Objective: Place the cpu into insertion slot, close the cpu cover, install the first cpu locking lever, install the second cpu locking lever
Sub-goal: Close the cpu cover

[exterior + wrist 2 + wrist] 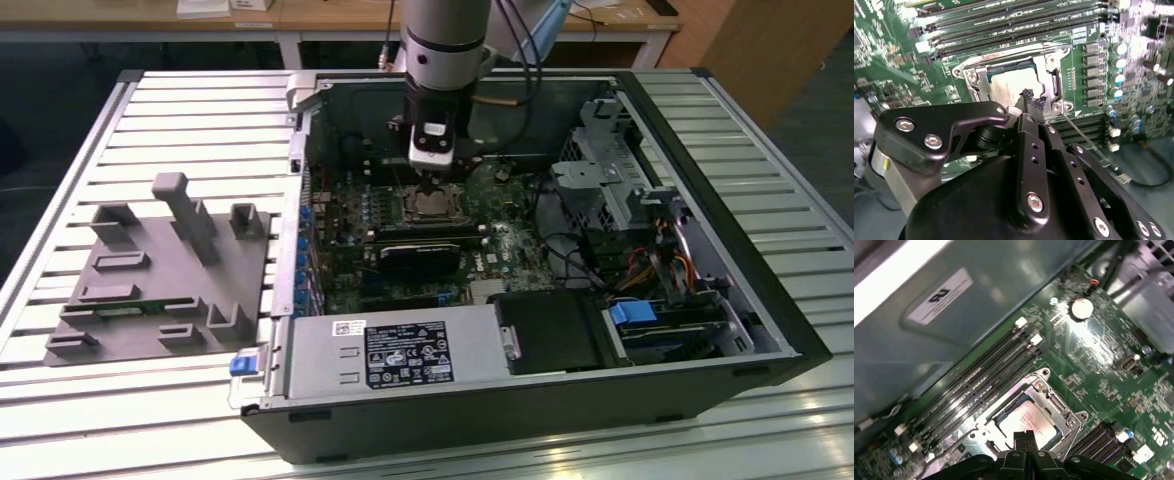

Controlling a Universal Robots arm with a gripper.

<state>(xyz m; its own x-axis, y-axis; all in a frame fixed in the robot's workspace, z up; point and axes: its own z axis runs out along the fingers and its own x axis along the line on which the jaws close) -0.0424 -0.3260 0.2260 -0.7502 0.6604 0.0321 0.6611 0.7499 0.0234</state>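
- Fingertips (1019, 440) of the gripper (1024, 435) lie pressed together in both wrist views, with only a thin line between them. Nothing is seen clamped there.
- In the second wrist view the tip of the gripper (1030, 100) covers one edge of the insertion slot (1006, 66), near a corner screw. Whether it touches the metal or hangs just above it, I cannot tell.
- The cpu (1029, 421) sits flat inside the slot, and its pale top shows through the window of the cpu cover (1053, 401). The near edge of the chip is hidden behind the gripper body.
- The cpu cover lies down over the chip as a silvery frame around it.
- A thin metal rod (1088, 139) runs from the socket corner out across dark slots of the motherboard (1094, 355). Its far end is blurred, and it is not clear whether it is hooked anywhere.
- In the exterior view the arm (441, 40) comes straight down into the open computer case (747, 300). The gripper (434, 170) hides the far part of the socket, and the cpu (430, 205) shows just under it as a small light square.
- On the exterior view's left a grey fixture (160, 270) lies on the slatted table (200, 100), beside the case. The small parts on it are hard to make out.
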